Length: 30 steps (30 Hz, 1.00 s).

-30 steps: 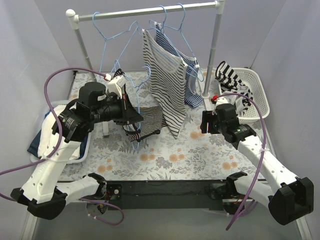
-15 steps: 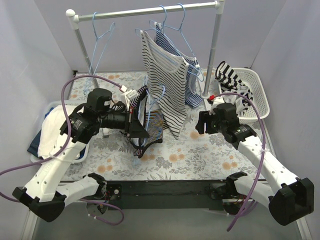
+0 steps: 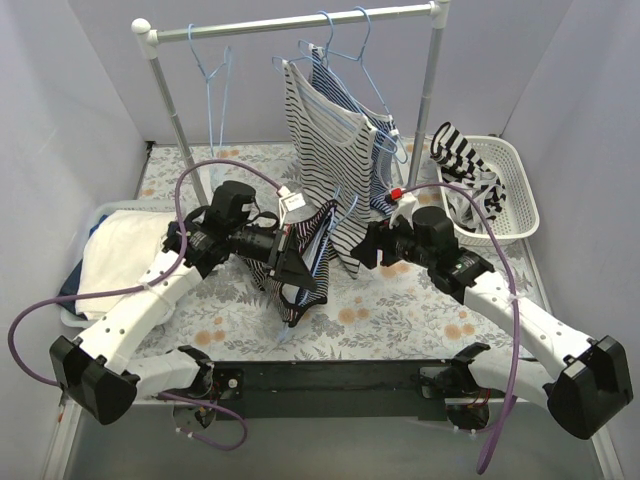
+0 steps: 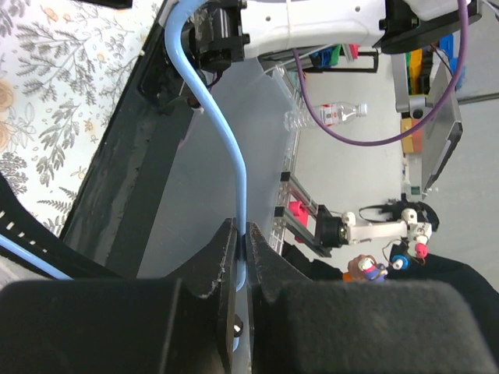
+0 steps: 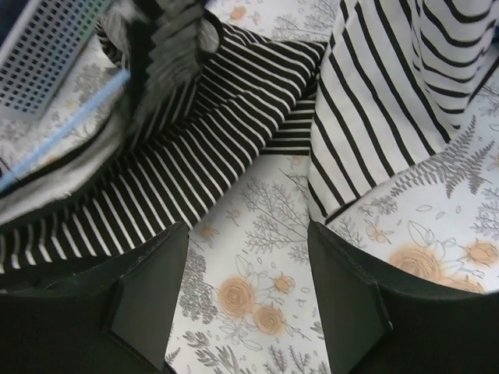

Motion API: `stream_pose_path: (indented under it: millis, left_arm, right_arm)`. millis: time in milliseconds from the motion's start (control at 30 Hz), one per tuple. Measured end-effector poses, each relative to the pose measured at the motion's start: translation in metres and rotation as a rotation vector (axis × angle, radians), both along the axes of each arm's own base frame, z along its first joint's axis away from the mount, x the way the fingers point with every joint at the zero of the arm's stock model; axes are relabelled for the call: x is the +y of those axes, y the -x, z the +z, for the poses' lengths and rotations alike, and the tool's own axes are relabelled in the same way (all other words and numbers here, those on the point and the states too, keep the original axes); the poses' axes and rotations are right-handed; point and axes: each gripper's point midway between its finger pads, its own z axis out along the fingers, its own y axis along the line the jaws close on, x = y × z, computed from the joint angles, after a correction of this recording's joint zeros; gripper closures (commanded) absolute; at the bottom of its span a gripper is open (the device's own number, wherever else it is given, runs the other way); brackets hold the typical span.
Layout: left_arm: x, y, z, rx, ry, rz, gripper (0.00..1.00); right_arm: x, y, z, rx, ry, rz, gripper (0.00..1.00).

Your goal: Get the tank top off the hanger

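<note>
1. Left gripper point(image 3: 296, 270): centre of the overhead view. Jaws pressed together on the thin light-blue wire hanger point(image 4: 236, 148), whose wire rose out of the pinch in the left wrist view.
2. Black tank top with thin white stripes point(image 3: 318, 230): draped on that hanger at centre frame, above the floral-printed table cover point(image 3: 400, 300). It filled the upper left of the right wrist view.
3. Right gripper point(image 3: 368, 247): just right of centre, fingers point(image 5: 148, 296) spread with only table cover between them. It sat near the tank top's edge; contact could not be told.
4. White tank top with black stripes point(image 3: 335, 150): hung from the metal rail point(image 3: 300, 22), upper centre, with its hem down at the table cover.
5. Second light-blue wire hanger point(image 3: 215, 85): on the rail, upper left.
6. White slatted plastic basket point(image 3: 522, 195): right edge, holding a striped garment.
7. Folded white cloth point(image 3: 120, 260): left edge.
</note>
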Motion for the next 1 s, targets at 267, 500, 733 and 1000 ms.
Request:
stream_pose_path:
  millis: [267,500,733,1000]
  left_arm:
    - [-0.007,0.009,-0.019,0.069,0.008,-0.049,1.00]
    - [-0.011,0.008,-0.013,0.057,0.036,-0.054,1.00]
    - [-0.013,0.008,-0.011,0.063,0.043,-0.052,1.00]
    - [-0.014,0.007,-0.013,0.078,0.043,-0.045,1.00]
  right_arm:
    - [0.014,-0.016,0.021,-0.063,-0.137,-0.052,0.30]
    - [0.030,-0.028,0.026,-0.058,-0.235,-0.069,0.35]
    - [0.042,-0.031,0.029,-0.055,-0.290,-0.063,0.36]
    - [0.045,-0.037,0.049,-0.100,-0.356,-0.074,0.47]
